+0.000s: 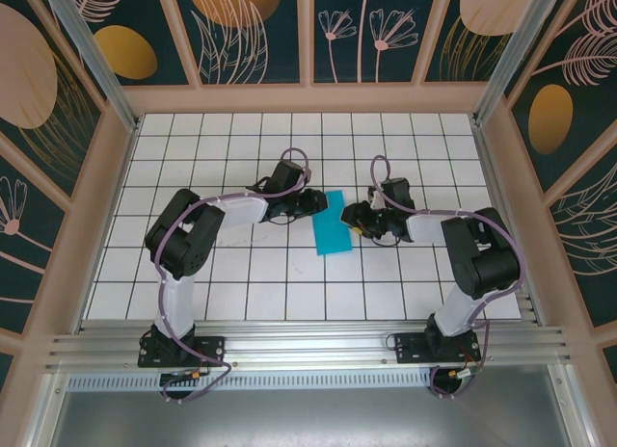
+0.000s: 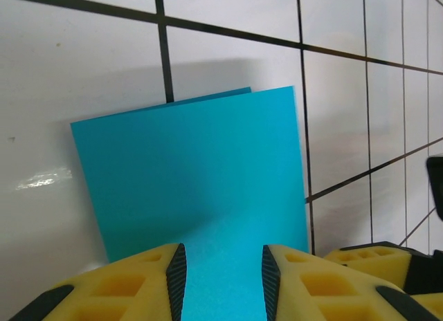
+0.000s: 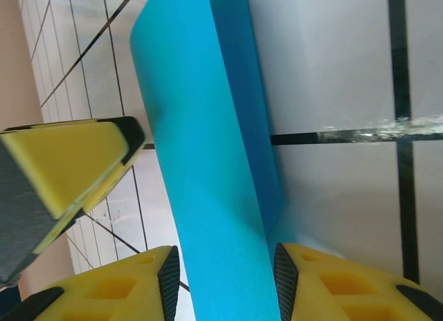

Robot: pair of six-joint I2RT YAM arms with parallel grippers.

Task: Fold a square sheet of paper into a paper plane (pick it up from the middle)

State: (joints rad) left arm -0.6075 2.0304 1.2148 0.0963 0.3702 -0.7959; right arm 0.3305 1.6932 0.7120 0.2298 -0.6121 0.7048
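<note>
The square sheet of paper (image 1: 335,223) lies mid-table as a narrow teal rectangle, folded over on itself. My left gripper (image 1: 313,201) sits at its upper left edge. In the left wrist view the paper (image 2: 201,169) runs under the open left gripper (image 2: 223,276), with two layers showing at the far edge. My right gripper (image 1: 355,219) is at the sheet's right side. In the right wrist view the paper (image 3: 201,148) passes between its open jaws (image 3: 226,279), its top layer curling up off the tile. A paper plane is out of view.
The white gridded table (image 1: 241,274) is ringed by patterned walls (image 1: 260,33) and a metal rail (image 1: 308,346) at the near edge. The left gripper's yellow finger (image 3: 62,169) shows close beside the paper in the right wrist view.
</note>
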